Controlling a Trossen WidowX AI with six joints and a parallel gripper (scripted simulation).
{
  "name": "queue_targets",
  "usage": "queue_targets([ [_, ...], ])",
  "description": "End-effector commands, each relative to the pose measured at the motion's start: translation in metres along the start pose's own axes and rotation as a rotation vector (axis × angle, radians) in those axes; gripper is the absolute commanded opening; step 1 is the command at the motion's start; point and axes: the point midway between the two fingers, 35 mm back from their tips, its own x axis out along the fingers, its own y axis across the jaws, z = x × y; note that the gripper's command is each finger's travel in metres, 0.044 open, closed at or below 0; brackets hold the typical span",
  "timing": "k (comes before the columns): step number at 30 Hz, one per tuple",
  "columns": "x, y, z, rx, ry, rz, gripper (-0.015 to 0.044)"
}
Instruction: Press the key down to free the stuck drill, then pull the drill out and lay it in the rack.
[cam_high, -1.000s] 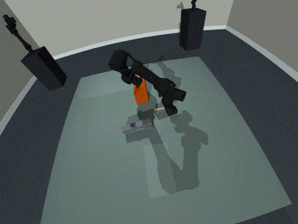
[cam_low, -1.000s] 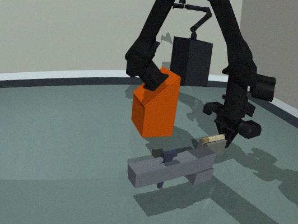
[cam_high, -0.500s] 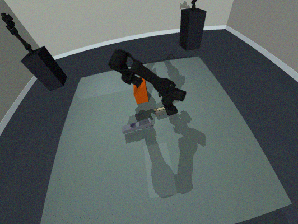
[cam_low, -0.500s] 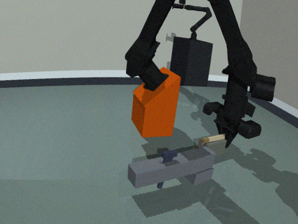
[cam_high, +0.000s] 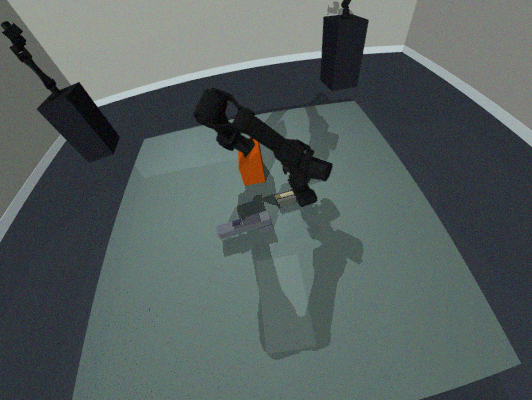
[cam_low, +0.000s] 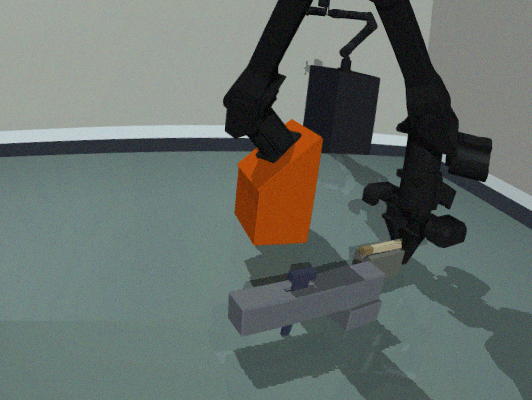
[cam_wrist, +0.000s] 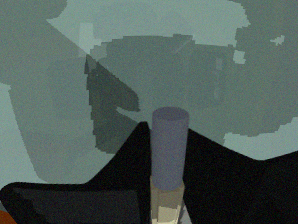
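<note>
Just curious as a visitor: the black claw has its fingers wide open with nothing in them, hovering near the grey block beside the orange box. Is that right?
Not quite. The claw is shut on the drill, a tan and grey rod, as the wrist view shows. It is indeed near the grey block beside the orange box.

My hand (cam_low: 403, 246) is black, and the drill (cam_low: 381, 248) I hold in it is pale tan with a grey-violet tip. The rack (cam_low: 305, 298) is lavender grey, with a dark navy key (cam_low: 301, 276) on it. My base block (cam_low: 280, 190) is bright orange. The tabletop (cam_high: 400, 280) is muted grey-green, dappled with darker shadow patches.
</note>
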Motion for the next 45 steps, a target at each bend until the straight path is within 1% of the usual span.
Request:
queue_targets([
  [1, 0.006, 0.000, -0.005, 0.006, 0.016, 0.007, 0.0000],
  [8, 0.006, 0.000, -0.005, 0.006, 0.016, 0.007, 0.0000],
  [9, 0.000, 0.000, 0.000, 0.000, 0.000, 0.000, 0.0026],
  [25, 0.000, 0.000, 0.000, 0.000, 0.000, 0.000, 0.0440],
  [45, -0.080, -0.001, 0.002, 0.005, 0.012, 0.007, 0.0440],
])
